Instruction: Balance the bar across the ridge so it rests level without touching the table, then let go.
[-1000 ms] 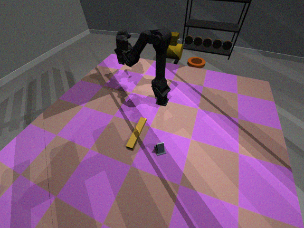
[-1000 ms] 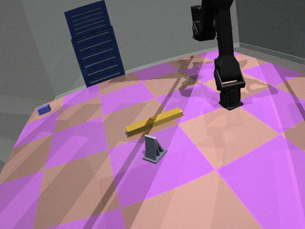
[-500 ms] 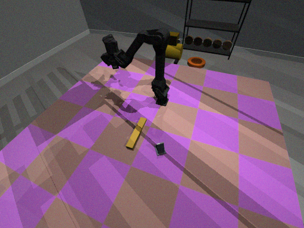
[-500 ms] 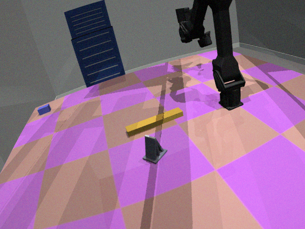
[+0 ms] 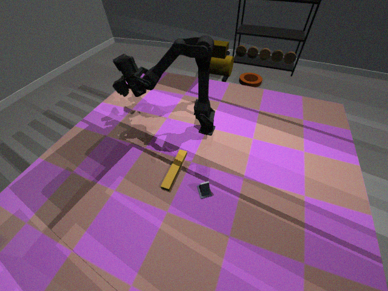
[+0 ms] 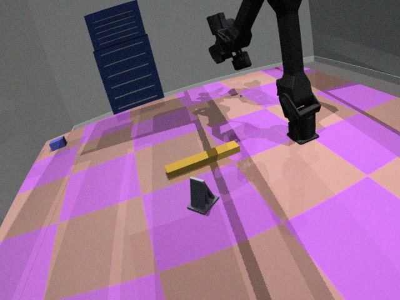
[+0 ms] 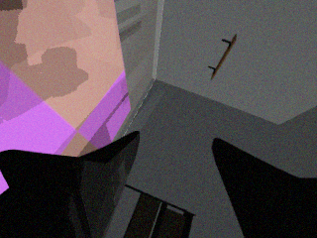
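Observation:
The yellow bar (image 5: 171, 176) (image 6: 194, 162) lies flat on the checkered table (image 5: 275, 162) (image 6: 335, 190). The ridge (image 5: 205, 189) (image 6: 197, 195) is a small grey upright wedge on a thin base, standing beside the bar with a gap between them and nothing on its top. My gripper (image 5: 130, 91) (image 6: 229, 60) (image 7: 175, 139) is open and empty, raised high above the table on the arm's side, well away from both the bar and the ridge. Neither bar nor ridge shows in the wrist view.
A small blue block (image 6: 57, 144) sits near the table's far left corner in the exterior view. Beyond the table are a dark shelf rack (image 5: 271, 32), a yellow machine (image 5: 222, 65), an orange ring (image 5: 250, 83) and a blue cabinet (image 6: 129, 72).

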### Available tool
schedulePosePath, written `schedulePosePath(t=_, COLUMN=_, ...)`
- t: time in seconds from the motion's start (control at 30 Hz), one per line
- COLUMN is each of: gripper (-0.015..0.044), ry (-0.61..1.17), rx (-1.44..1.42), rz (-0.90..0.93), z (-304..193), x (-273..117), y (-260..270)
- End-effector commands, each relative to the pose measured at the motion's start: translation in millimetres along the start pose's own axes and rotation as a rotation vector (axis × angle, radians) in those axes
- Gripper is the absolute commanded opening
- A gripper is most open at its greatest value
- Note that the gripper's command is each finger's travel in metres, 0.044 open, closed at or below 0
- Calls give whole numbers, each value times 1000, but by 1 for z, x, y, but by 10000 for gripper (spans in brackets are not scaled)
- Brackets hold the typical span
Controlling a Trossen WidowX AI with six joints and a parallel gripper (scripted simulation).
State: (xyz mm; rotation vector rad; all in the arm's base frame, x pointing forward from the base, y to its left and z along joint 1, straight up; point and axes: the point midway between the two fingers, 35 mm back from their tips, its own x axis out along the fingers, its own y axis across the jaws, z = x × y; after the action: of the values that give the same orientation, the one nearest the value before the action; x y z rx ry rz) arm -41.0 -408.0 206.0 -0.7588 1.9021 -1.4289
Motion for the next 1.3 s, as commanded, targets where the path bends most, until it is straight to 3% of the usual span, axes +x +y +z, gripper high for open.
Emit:
schedulePosePath(t=0.0, gripper=315, ry=-82, rx=9, rz=26, z=23, x=-9, y=4)
schedulePosePath(t=0.63, gripper=315, ry=-496, rx=55, rz=242, z=130, x=-103, y=29)
schedulePosePath(t=1.27, gripper=315, ry=-791, rx=24, rz=557, z=178, x=-230, y=70)
